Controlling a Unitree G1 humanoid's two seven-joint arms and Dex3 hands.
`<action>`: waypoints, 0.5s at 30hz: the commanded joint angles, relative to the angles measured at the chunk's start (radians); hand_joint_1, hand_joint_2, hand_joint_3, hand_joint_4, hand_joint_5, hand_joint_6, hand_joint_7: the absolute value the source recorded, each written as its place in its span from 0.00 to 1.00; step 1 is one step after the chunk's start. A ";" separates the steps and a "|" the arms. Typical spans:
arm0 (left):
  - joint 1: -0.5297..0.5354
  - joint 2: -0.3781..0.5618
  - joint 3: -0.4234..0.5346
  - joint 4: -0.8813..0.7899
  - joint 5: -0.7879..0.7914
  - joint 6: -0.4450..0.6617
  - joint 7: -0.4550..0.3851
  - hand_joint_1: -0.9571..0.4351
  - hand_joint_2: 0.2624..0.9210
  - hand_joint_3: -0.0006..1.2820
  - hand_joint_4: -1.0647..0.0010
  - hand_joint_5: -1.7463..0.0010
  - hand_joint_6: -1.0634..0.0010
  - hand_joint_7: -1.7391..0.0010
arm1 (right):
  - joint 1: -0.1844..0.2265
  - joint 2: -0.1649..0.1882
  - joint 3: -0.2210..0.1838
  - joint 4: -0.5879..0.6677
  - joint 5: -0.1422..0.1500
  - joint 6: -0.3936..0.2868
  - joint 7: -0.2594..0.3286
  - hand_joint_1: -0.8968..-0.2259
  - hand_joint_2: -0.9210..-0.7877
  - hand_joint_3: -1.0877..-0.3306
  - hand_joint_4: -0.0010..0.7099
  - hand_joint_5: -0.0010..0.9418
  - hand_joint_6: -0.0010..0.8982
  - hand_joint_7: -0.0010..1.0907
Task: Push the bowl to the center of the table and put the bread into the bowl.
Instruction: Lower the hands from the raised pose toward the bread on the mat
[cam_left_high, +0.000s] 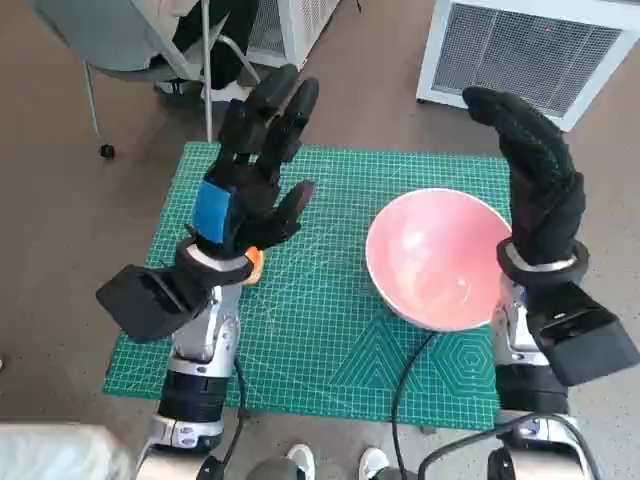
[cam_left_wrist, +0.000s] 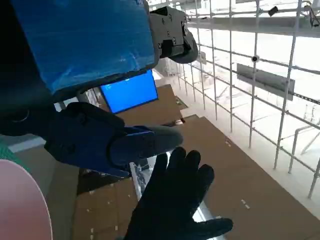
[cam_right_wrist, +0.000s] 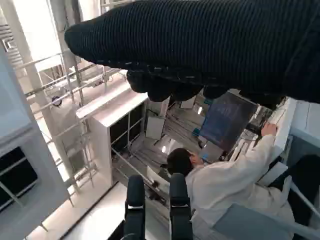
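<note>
1. Head view: your two forearms rise from the near edge. Left hand (cam_left_high: 262, 170) is raised above the green cutting mat (cam_left_high: 330, 330), fingers apart and extended, holding nothing. A small orange-brown patch shows just beside its wrist; you cannot tell from here whether that is the bread.
2. Same view: right hand (cam_left_high: 535, 170) is raised just beside the far right rim of the pink bowl (cam_left_high: 435, 258), fingers stretched and bent forward at the tips, empty. Bowl sits upright on the right half of the mat, nothing in it.
3. Left wrist view: blue tape fills the upper part; the gloved right hand (cam_left_wrist: 175, 200) shows with fingers spread. Bowl's pink edge (cam_left_wrist: 22, 200) is at the frame border.
4. Right wrist view: glove (cam_right_wrist: 210, 45) spans the frame; a seated person in white (cam_right_wrist: 225, 185) beyond it.
</note>
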 joint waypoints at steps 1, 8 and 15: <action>-0.015 0.004 -0.002 0.003 0.012 -0.005 0.000 0.33 1.00 0.36 0.84 1.00 1.00 0.68 | 0.028 -0.005 -0.006 0.015 -0.007 0.001 -0.005 0.46 0.00 0.44 0.53 0.00 0.21 0.34; -0.017 0.003 -0.003 0.014 0.015 -0.011 -0.001 0.33 1.00 0.36 0.84 1.00 1.00 0.68 | 0.029 -0.002 -0.006 0.019 -0.011 0.000 -0.006 0.47 0.00 0.44 0.52 0.00 0.21 0.34; -0.017 0.003 -0.002 0.015 0.012 -0.012 -0.002 0.35 1.00 0.36 0.84 1.00 1.00 0.68 | 0.033 -0.002 -0.004 0.027 -0.021 -0.010 -0.008 0.47 0.00 0.43 0.52 0.00 0.21 0.34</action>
